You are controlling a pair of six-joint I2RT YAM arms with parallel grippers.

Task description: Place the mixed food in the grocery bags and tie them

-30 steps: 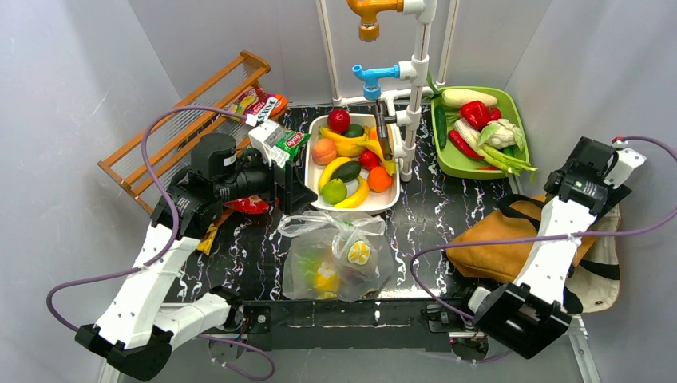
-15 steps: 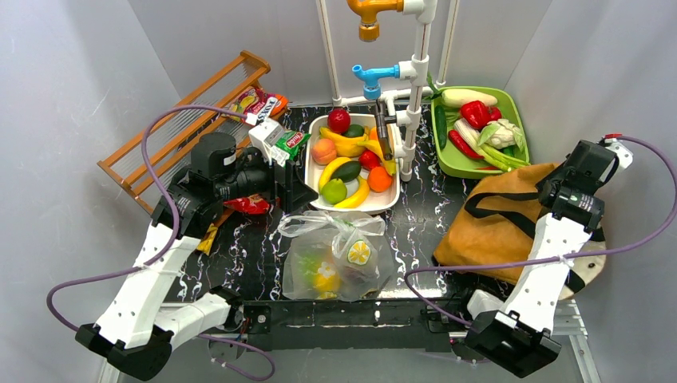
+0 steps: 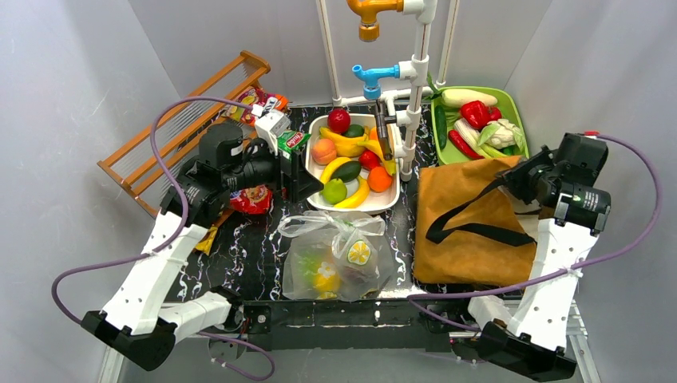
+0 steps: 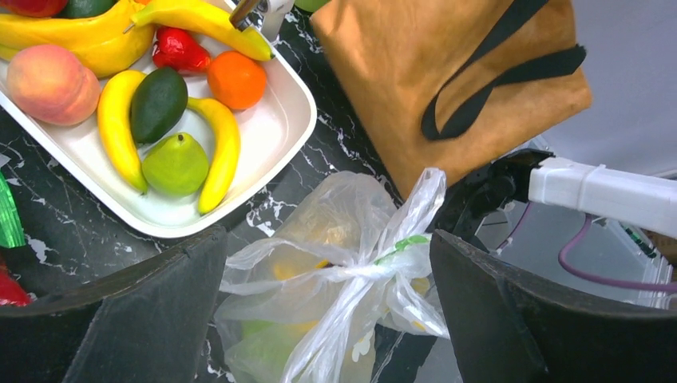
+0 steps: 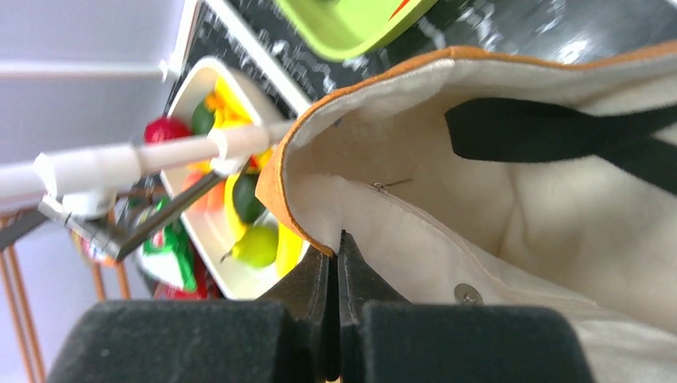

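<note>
A clear plastic grocery bag (image 3: 335, 255) lies knotted at the table's front centre with yellow and green food inside. My left gripper (image 3: 302, 177) hangs open above its far edge; in the left wrist view the knot (image 4: 375, 271) shows between the wide fingers of that gripper (image 4: 329, 235), untouched. Bananas (image 4: 120, 128), an avocado (image 4: 158, 104) and an orange (image 4: 237, 80) lie in the white tray (image 3: 315, 199). My right gripper (image 3: 515, 177) is shut on the orange-edged rim of the tan tote (image 3: 463, 231), with the cream lining (image 5: 511, 199) facing its wrist camera.
A green tray (image 3: 517, 112) of vegetables sits behind the tote. A white pipe stand (image 3: 415, 96) with taps rises beside the white tray. A wooden rack (image 3: 184, 120) leans at the back left, with snack packets (image 3: 279, 136) near my left gripper.
My right gripper closed on the tote's rim and dragged the tote left, onto the table beside the plastic bag. My left arm shifted slightly toward the white tray.
</note>
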